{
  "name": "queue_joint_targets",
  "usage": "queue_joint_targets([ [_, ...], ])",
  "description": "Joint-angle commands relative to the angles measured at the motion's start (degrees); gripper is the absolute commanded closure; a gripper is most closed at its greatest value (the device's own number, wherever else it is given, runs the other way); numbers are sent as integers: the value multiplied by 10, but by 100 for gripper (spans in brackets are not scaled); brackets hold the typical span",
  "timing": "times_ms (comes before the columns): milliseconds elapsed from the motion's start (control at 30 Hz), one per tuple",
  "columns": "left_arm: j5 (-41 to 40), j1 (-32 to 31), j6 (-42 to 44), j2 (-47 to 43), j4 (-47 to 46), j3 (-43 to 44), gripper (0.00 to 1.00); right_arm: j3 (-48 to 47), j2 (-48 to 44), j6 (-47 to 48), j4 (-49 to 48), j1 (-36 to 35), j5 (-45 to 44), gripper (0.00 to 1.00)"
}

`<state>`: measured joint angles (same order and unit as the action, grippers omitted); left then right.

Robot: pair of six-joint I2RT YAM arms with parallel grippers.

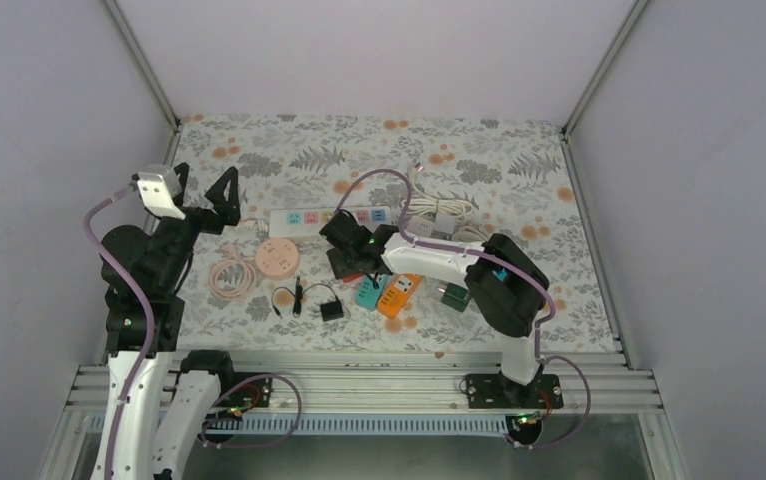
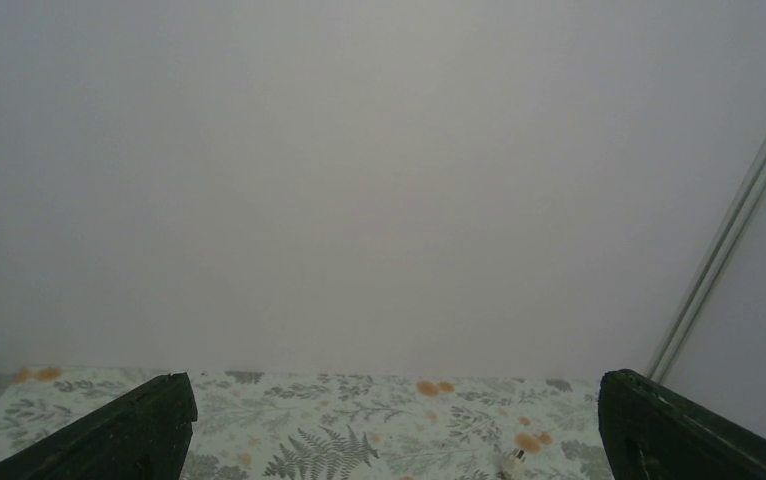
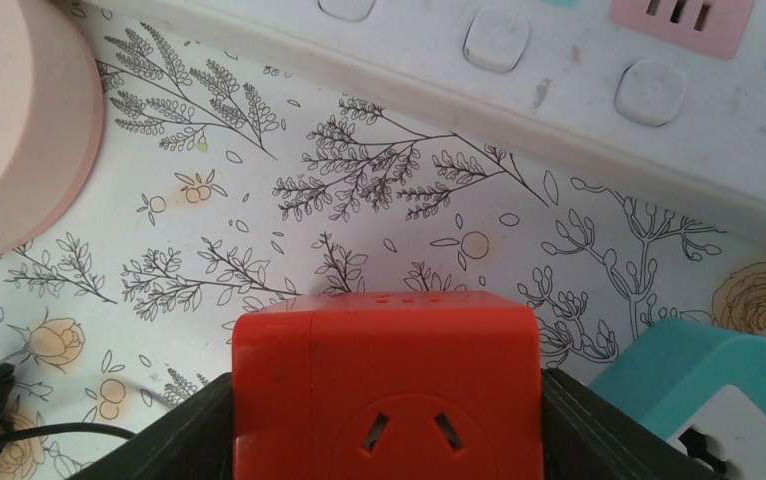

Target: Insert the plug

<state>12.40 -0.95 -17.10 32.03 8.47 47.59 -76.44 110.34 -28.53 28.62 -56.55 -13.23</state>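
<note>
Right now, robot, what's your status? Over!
Left jaws wide open, empty. Right jaws pressed on both sides of red adapter. Teal adapter sits close beside it; white power strip ahead.

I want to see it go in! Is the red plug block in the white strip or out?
Out. The red plug block sits between the fingers of the right gripper, apart from the white strip.

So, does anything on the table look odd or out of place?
Nothing spilled or broken. The teal adapter and orange adapter lie jumbled together beside the red adapter between the right fingers.
</note>
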Motion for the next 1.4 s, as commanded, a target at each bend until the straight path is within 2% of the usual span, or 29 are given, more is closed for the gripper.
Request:
queue_joint_targets([
  [0,32,3,14,-6,-7,4,0,14,-32,-4,-38,-1,-18,41],
  [167,35,2,5,10,7,12,0,75,-121,-1,-141,13,66,42],
  [267,82,2,-3,30,5,13,0,118,-181,-22,-209,47,132,42],
  [500,192,-1,-32,93,8,-12,0,194,-263,-140,-352,156,327,42],
  [633,192,-35,-82,121,-24,-58,0,222,-282,-217,-411,196,392,41],
  [867,109,-157,-133,189,-84,-87,0,216,-294,-307,-419,210,388,42],
  [1033,-16,-271,-140,242,-125,-95,0,213,-301,-360,-395,207,345,43],
  [1200,-38,-341,-152,312,-200,-85,0,207,-300,-388,-381,199,316,43],
  [1367,-104,-396,-161,358,-214,-62,0,193,-297,-395,-360,190,295,41],
])
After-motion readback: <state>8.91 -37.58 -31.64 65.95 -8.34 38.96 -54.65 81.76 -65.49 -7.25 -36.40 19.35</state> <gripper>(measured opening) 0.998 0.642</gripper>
